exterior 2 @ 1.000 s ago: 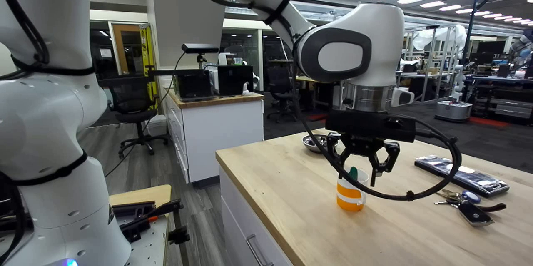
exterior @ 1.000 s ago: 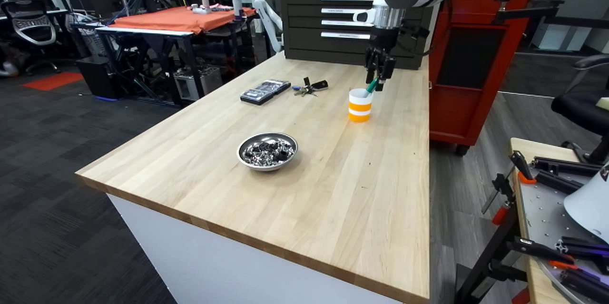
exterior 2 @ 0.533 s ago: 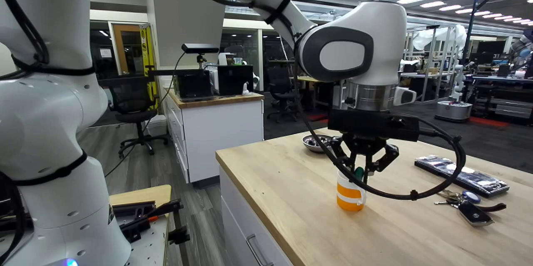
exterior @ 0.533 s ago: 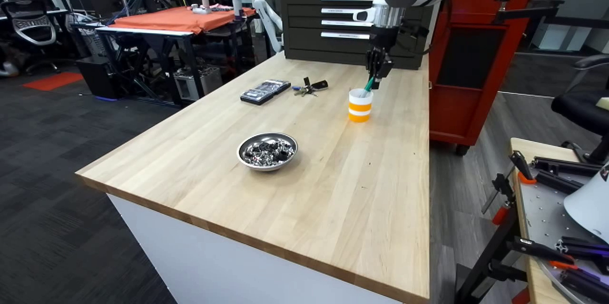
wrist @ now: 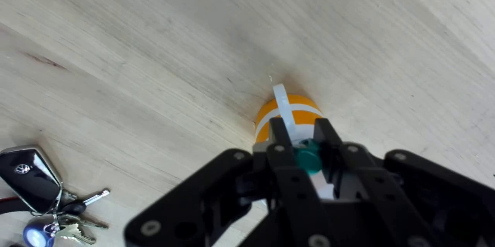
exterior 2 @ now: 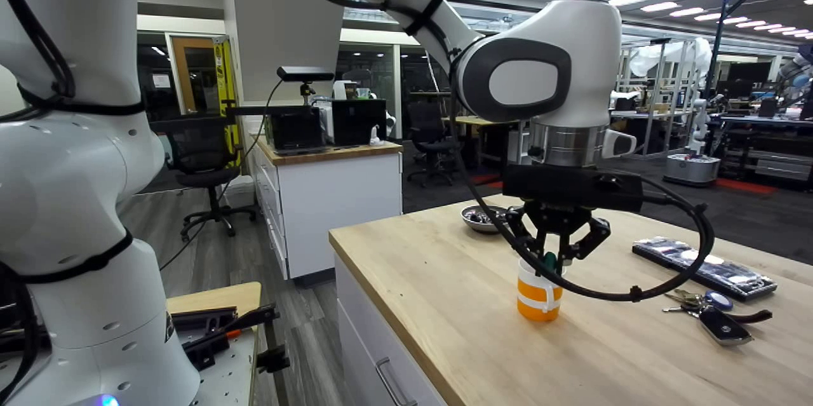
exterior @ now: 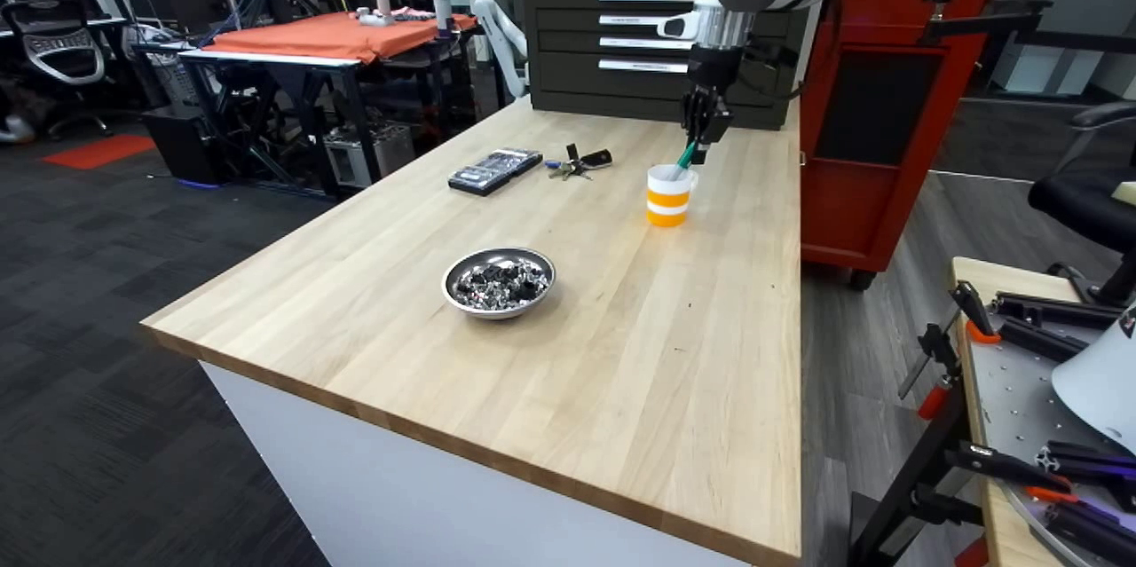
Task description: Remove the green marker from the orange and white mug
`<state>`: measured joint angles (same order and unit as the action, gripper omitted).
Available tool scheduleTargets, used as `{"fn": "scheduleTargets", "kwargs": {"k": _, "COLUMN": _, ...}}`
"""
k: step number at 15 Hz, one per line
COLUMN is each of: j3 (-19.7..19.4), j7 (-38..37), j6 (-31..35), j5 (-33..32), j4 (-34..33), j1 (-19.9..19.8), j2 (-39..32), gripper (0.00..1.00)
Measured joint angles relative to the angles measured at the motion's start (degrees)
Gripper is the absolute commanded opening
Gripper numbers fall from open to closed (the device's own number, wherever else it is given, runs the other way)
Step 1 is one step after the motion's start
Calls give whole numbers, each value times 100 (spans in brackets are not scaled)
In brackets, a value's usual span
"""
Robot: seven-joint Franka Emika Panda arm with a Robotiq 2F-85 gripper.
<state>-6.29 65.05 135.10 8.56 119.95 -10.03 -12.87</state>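
Note:
The orange and white mug (exterior: 666,205) stands roughly upright on the wooden table in both exterior views. Its white handle (wrist: 285,108) points away from my jaws in the wrist view. Leaning in the mug, the green marker (exterior 2: 550,260) sticks its upper end out above the rim; its lower part is hidden inside. Directly over the mug, my gripper (wrist: 302,128) is shut on the marker's upper end. The round green end (wrist: 308,162) shows between the two black fingers, and in an exterior view the gripper (exterior 2: 550,268) points straight down.
A metal bowl (exterior: 451,285) of small shiny parts sits nearer the table's front. Keys (exterior: 579,162) and a flat black case (exterior: 495,171) lie beside the mug. A dark drawer chest (exterior: 612,88) stands at the table's back. A black cable (exterior 2: 610,297) loops beside the gripper.
My gripper's jaws have come together on the marker and the hand has risen slightly. The mug has shifted a little and turned, so its handle now shows from another angle.

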Motion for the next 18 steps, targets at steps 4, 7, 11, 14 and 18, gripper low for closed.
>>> {"fn": "scheduleTargets", "kwargs": {"k": 4, "j3": -12, "j7": 0, "j6": -9, "j5": -48, "j4": -34, "j1": -3, "j2": 35, "gripper": 6}}
{"fn": "scheduleTargets", "kwargs": {"k": 7, "j3": -35, "j7": 0, "j6": -19, "j5": -164, "j4": -75, "j1": -6, "j2": 72, "gripper": 6}}
{"fn": "scheduleTargets", "kwargs": {"k": 11, "j3": -48, "j7": -47, "j6": -71, "j5": -440, "j4": -114, "j1": -6, "j2": 183, "gripper": 6}}
{"fn": "scheduleTargets", "kwargs": {"k": 14, "j3": -47, "j7": -178, "j6": -209, "j5": -694, "j4": -145, "j1": 3, "j2": 356, "gripper": 6}}
{"fn": "scheduleTargets", "kwargs": {"k": 18, "j3": -45, "j7": -410, "j6": -524, "j5": -913, "j4": -173, "j1": 10, "j2": 608, "gripper": 6}}
